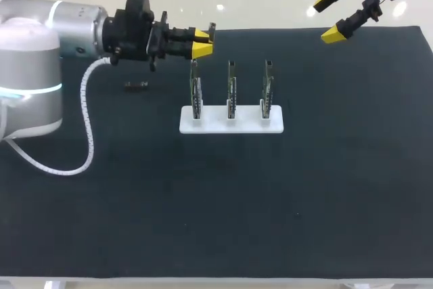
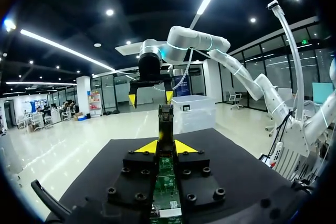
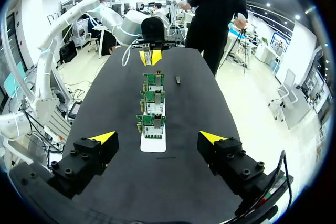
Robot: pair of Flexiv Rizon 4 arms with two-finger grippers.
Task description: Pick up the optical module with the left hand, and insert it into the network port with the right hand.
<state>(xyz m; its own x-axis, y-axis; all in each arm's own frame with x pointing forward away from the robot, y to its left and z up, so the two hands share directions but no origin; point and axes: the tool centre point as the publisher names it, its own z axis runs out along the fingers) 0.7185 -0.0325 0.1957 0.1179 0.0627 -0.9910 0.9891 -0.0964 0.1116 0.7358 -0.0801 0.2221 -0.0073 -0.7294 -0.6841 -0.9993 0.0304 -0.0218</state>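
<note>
My left gripper (image 1: 203, 40) hovers level above the leftmost of three upright green circuit boards (image 1: 195, 91). It is shut on a slim dark optical module (image 2: 166, 119), whose end sticks out ahead of the yellow tips (image 1: 212, 29). In the left wrist view the left gripper (image 2: 165, 147) has the module squeezed between both fingers. The boards stand in a row on a white base (image 1: 231, 121), also visible in the right wrist view (image 3: 154, 144). My right gripper (image 1: 329, 15) hangs open high over the table's far right, with nothing between its fingers (image 3: 157, 137). The right gripper (image 2: 150, 97) faces my left gripper (image 3: 151, 56) across the boards.
A small dark part (image 1: 136, 85) lies on the black mat left of the boards, and it shows beside the far board in the right wrist view (image 3: 178, 80). A white cable (image 1: 86, 120) hangs in a loop from my left arm.
</note>
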